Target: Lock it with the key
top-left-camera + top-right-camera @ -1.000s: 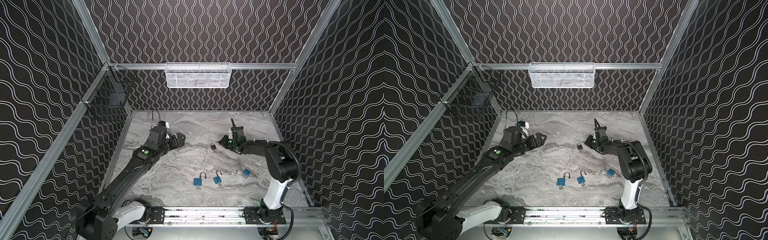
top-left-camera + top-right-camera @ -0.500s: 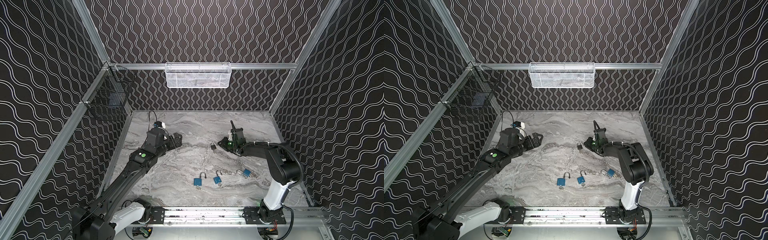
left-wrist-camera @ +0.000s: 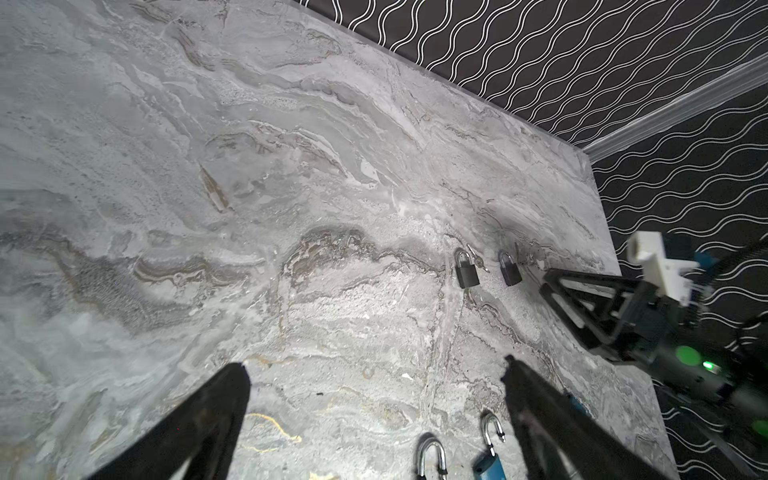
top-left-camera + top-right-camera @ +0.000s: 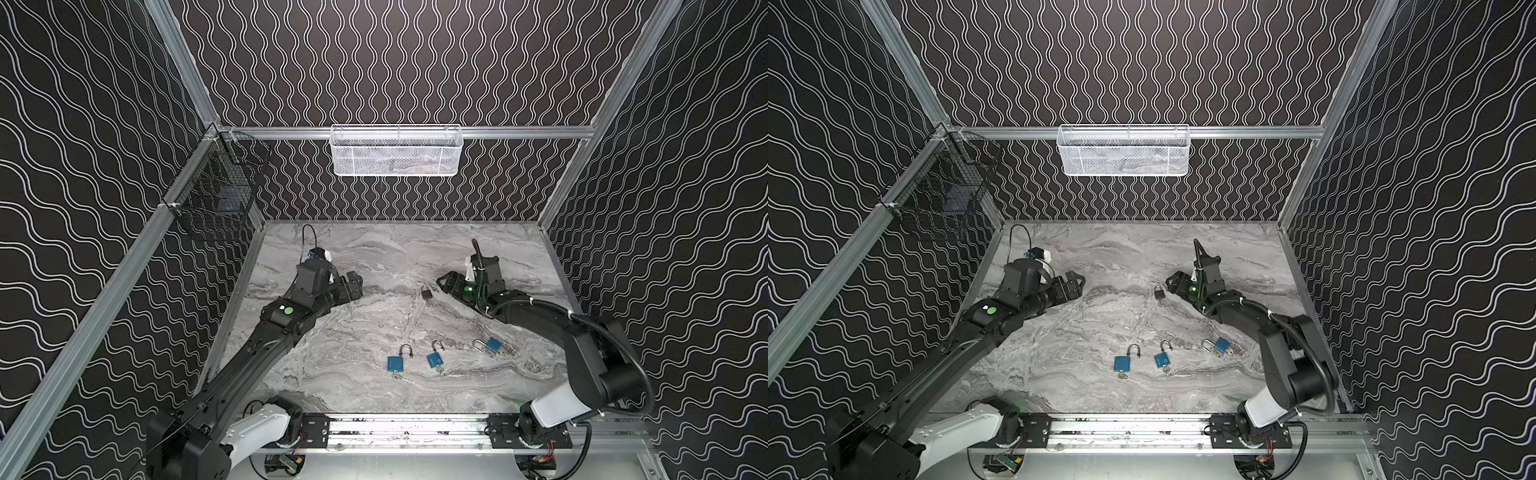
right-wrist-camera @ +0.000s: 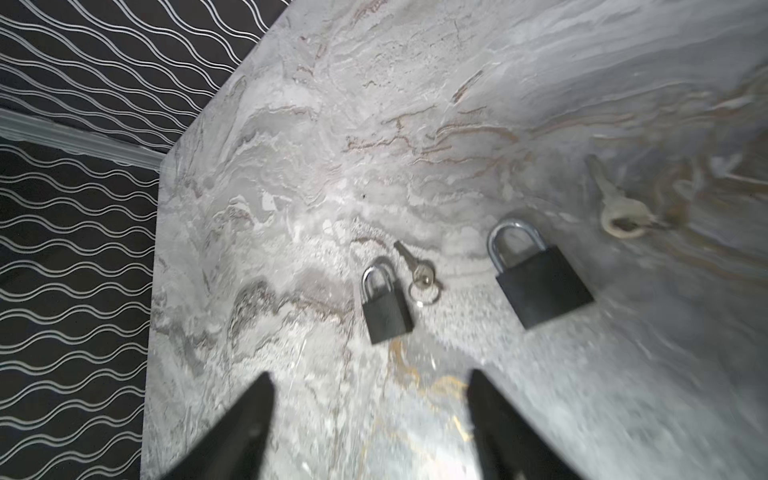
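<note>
Two black padlocks lie on the marble table with shackles down: one [image 5: 384,305] [image 3: 466,270] has a key [image 5: 419,270] on a ring beside it, the other [image 5: 538,286] [image 3: 510,270] lies nearer a second key [image 5: 619,208]. In both top views only one black padlock [image 4: 426,293] [image 4: 1158,293] shows. My right gripper [image 5: 370,374] [image 4: 441,283] stands open just short of the padlocks, nothing between its fingers. My left gripper [image 3: 374,365] [image 4: 353,282] is open and empty, well to the left.
Three blue padlocks [image 4: 396,363] [image 4: 435,359] [image 4: 492,345] with raised shackles lie toward the front. A white mesh basket [image 4: 397,151] hangs on the back rail and a black wire basket [image 4: 216,195] on the left wall.
My right gripper has gone from shut to open beside the black padlocks. The left arm has shifted only slightly.
</note>
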Robot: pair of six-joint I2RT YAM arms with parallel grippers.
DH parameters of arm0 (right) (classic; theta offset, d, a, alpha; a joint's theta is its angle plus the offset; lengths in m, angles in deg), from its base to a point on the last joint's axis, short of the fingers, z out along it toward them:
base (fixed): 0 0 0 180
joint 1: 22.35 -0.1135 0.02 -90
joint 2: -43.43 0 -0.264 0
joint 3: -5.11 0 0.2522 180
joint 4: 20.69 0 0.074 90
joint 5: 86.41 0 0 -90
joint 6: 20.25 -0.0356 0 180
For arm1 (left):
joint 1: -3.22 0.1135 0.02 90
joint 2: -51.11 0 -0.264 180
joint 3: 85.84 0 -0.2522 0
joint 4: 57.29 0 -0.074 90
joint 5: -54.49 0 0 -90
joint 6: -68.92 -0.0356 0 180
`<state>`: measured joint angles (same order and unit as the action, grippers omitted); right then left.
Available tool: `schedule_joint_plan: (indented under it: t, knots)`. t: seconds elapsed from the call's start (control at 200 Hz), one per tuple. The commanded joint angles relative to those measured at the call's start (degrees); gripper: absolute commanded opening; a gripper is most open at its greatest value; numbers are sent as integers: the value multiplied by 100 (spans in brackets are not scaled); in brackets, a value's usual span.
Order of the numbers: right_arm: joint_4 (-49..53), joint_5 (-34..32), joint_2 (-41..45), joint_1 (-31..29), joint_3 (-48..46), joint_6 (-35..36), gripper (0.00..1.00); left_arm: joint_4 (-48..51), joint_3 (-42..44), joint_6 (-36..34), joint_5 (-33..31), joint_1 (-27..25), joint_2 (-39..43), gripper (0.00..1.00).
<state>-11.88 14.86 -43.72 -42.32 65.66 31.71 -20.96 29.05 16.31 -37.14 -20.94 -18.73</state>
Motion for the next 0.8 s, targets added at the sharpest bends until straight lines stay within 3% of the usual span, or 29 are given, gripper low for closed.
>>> schedule_joint_plan:
  t: [0.0, 0.34, 0.581, 0.796]
  knots:
    - [681, -293, 505, -34, -165, 164, 98, 18, 112, -12, -152, 8, 137, 99]
    - [2622, -629, 2041, -470, -565, 386, 100, 660, 352, 24, -32, 16, 456, 99]
    - [3310, -1495, 2071, -2305, -554, -260, 100, 844, 884, 398, 173, 85, 850, 98]
    - [3492, -2410, 964, -3890, 115, -1047, 100, 1102, 1073, 387, 301, 122, 1011, 99]
